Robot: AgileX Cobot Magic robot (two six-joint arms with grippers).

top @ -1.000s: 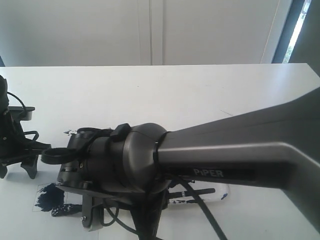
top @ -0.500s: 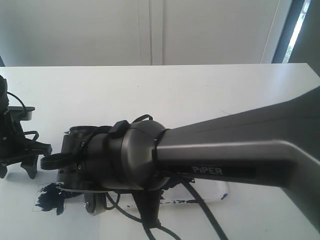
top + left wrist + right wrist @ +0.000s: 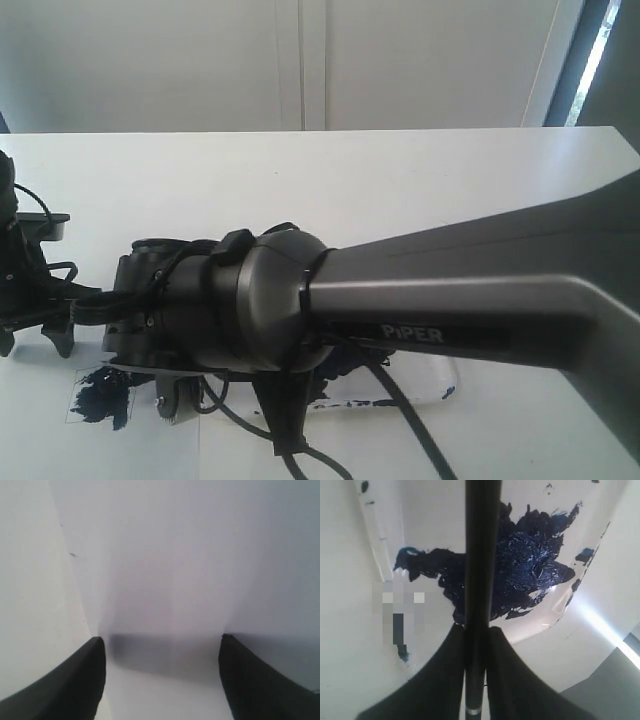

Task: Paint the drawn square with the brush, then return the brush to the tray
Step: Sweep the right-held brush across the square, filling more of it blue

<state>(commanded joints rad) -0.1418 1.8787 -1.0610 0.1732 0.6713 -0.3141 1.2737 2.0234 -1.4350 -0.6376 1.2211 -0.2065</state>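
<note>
My right gripper (image 3: pixel 477 628) is shut on the brush (image 3: pixel 481 555), a thin black stick that runs straight out between its fingers. Behind the stick lies the white tray (image 3: pixel 432 525) with its big dark blue paint blotch (image 3: pixel 527 565). In the exterior view the drawn square (image 3: pixel 100 395) sits at the lower left of the paper, filled with dark blue paint. The right arm (image 3: pixel 300 310) hides the brush and most of the tray (image 3: pixel 447 385) there. My left gripper (image 3: pixel 160 642) is open over blank white paper, nothing between its fingers; it stands at the far left (image 3: pixel 35 340).
The bulky right arm crosses the exterior view from the right edge to the middle, with cables (image 3: pixel 400 420) hanging below it. The white table (image 3: pixel 350 180) stretches behind to a pale wall. Paint flecks (image 3: pixel 585 555) dot the tray's rim.
The right wrist has lifted and swung a little to the left. The left arm has stayed put.
</note>
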